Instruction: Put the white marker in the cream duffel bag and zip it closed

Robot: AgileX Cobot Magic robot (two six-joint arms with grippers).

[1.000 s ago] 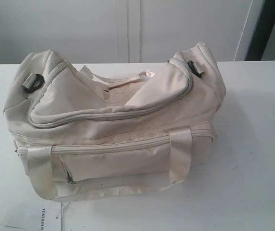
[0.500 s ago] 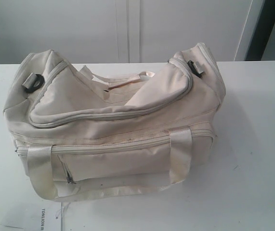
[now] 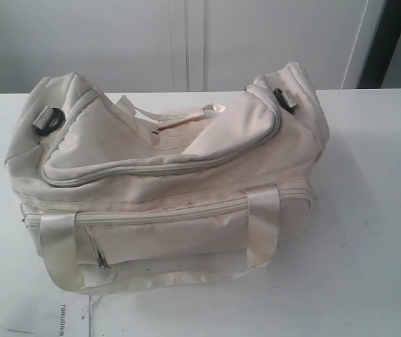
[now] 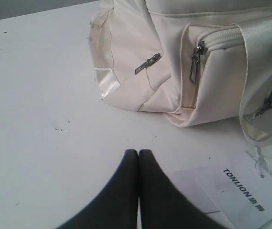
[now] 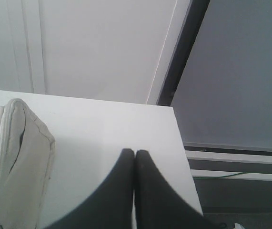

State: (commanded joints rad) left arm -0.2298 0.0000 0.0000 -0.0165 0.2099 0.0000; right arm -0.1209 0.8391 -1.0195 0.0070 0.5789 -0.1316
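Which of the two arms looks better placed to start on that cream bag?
Left, probably. The left claw, shut, faces the cream duffel bag, zip pulls in plain sight. The right claw, also shut, faces mostly table, the bag at its view's edge. No marker shows anywhere.

Bright, even light, probably from above. The cream duffel bag (image 3: 172,189) throws a faint shadow on the counter (image 3: 379,267). The left tool (image 4: 138,151) and right tool (image 5: 135,151) look dark and blurred.
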